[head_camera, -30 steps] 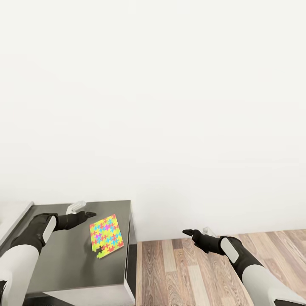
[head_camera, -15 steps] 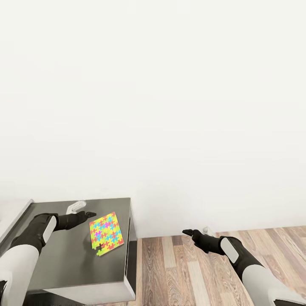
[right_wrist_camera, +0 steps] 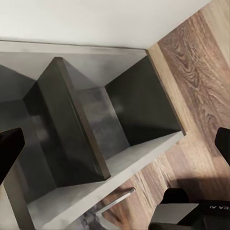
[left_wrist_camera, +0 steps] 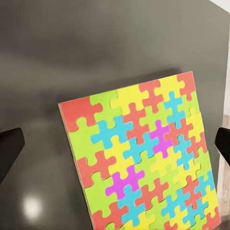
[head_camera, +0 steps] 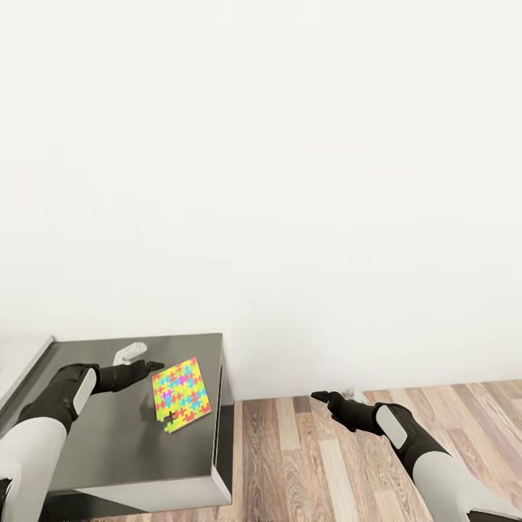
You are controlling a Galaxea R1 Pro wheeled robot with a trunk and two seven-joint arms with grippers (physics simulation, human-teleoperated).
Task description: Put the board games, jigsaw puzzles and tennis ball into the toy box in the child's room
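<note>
On the dark grey cabinet (head_camera: 130,442), close to its far right corner, one jigsaw puzzle (head_camera: 180,394) is lying flat, a thin square of yellow, green, pink and blue pieces turned at a slight angle to the cabinet's edges. I am holding my left gripper (head_camera: 150,365) just beside the puzzle's far-left corner, a little above the cabinet top. Through my left wrist camera the puzzle (left_wrist_camera: 143,158) is sitting between my two dark fingertips (left_wrist_camera: 9,149), which are spread wide at either side and touching nothing.

My right gripper (head_camera: 321,396) is hanging over the wood-plank floor (head_camera: 326,464), well apart from the cabinet, pointing toward it. Through my right wrist camera I am looking at the cabinet's open side (right_wrist_camera: 91,139), with a dark divider between two compartments; my fingertips (right_wrist_camera: 8,152) are parted wide there too, holding nothing.

A pale strip of the table (head_camera: 18,359) is showing at the cabinet's left end, against the white wall (head_camera: 290,181).
</note>
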